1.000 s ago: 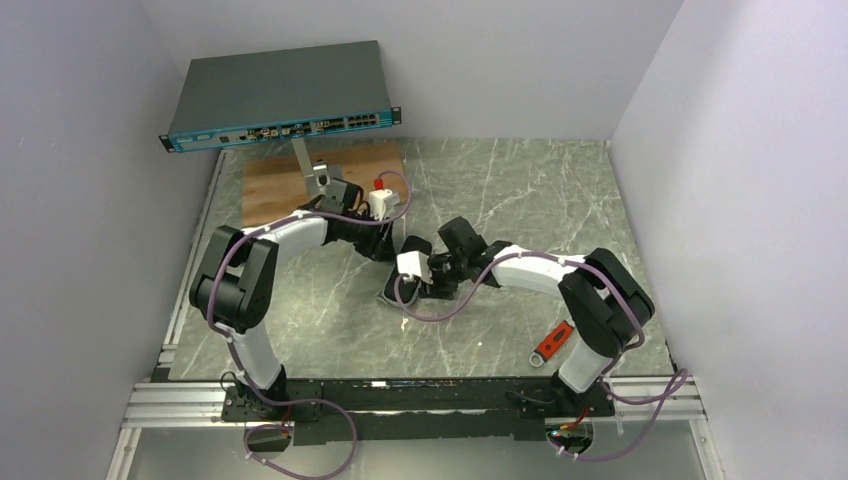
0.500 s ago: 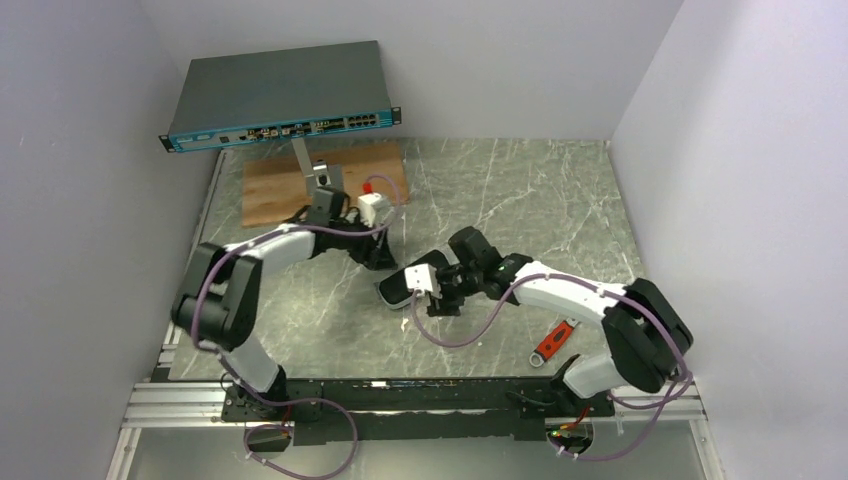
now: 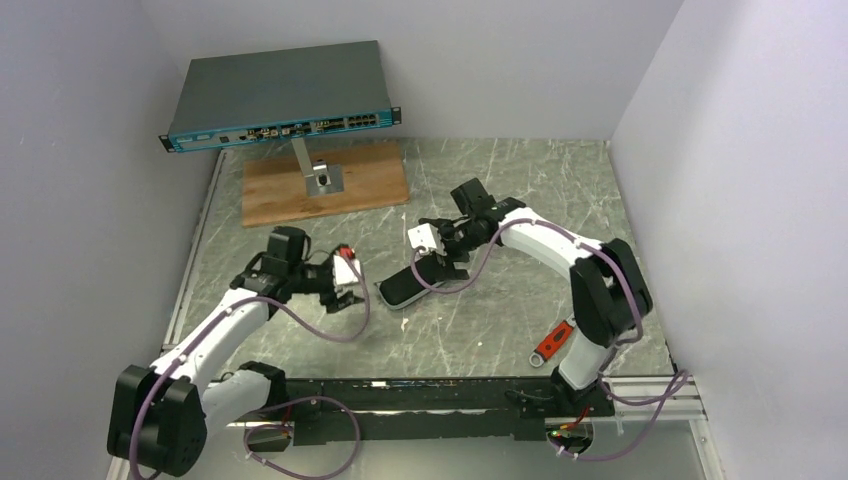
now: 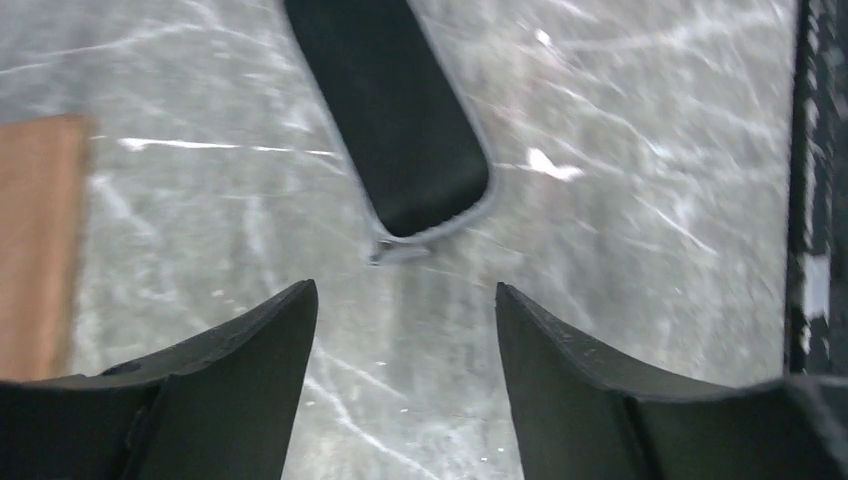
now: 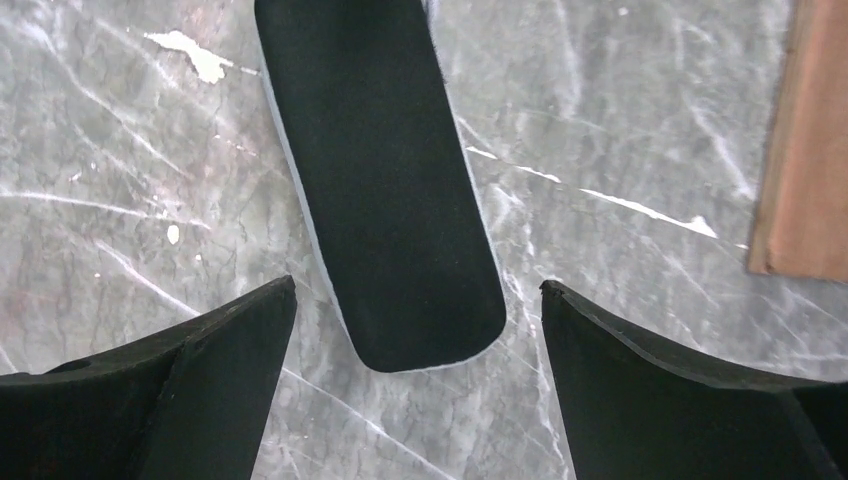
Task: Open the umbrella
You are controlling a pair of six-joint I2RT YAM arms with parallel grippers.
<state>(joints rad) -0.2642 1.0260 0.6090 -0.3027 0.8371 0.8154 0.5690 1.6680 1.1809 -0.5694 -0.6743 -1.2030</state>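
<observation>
Left gripper (image 4: 400, 292) and right gripper (image 5: 418, 288): both spread wide, empty. Flat black pouch (image 5: 380, 180) between them looks fairly stiff. No umbrella in sight; I'd take its handle.

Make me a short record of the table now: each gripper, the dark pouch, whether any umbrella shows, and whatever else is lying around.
left gripper: open, empty, just short of the pouch's zip end
right gripper: open, empty, over the pouch's other end
pouch: flat, dark, pale edging, lying on the table
umbrella: none in view
other: wooden board, network switch on a stand, red tool
</observation>
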